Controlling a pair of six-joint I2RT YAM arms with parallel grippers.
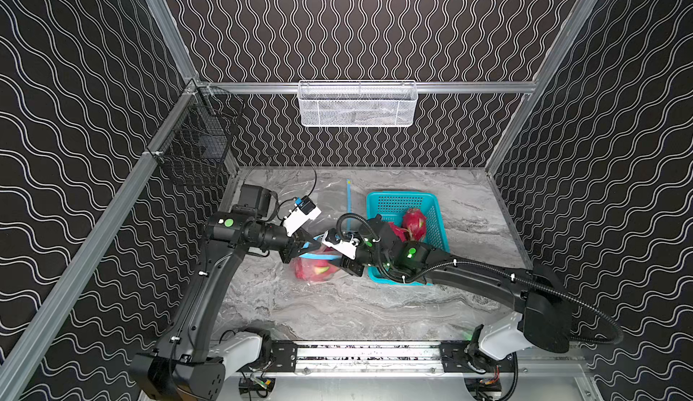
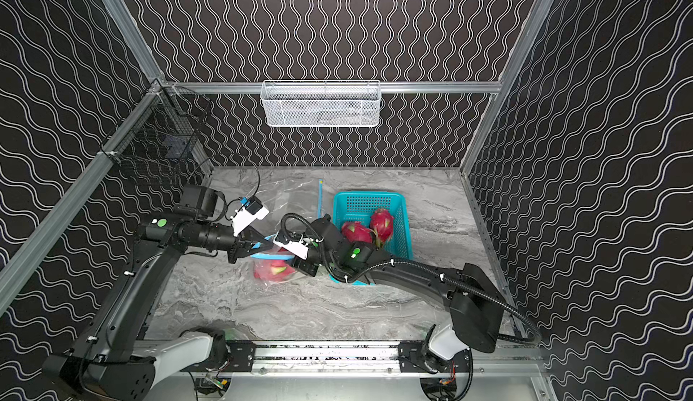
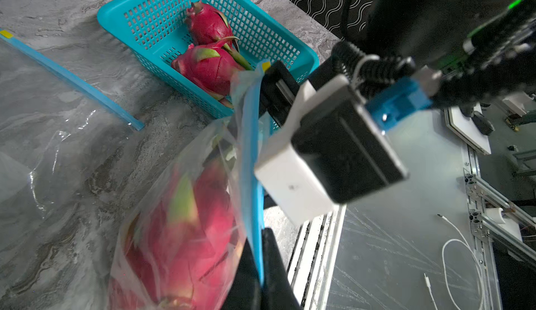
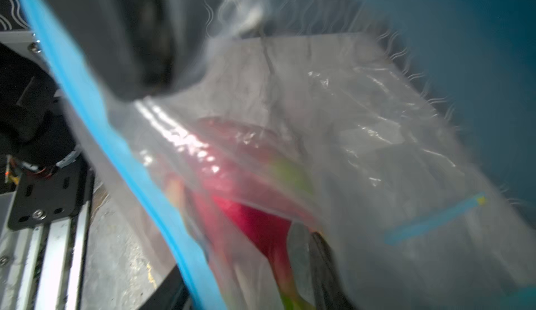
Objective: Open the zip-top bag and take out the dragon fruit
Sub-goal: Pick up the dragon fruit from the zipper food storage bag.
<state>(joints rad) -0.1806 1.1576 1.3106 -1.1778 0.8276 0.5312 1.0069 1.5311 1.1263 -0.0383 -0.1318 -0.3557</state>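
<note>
Left wrist view: the zip-top bag (image 3: pixel 203 137), at lower centre, is held up by its blue zip strip (image 3: pixel 252 178), which is pinched in the left gripper (image 3: pixel 259 253). The right gripper (image 4: pixel 226 155) is seen with jaws spread at the bag's mouth (image 1: pixel 317 253), which appears parted. The dragon fruit (image 3: pixel 185 236) lies inside; extraction is judged not yet done.
</note>
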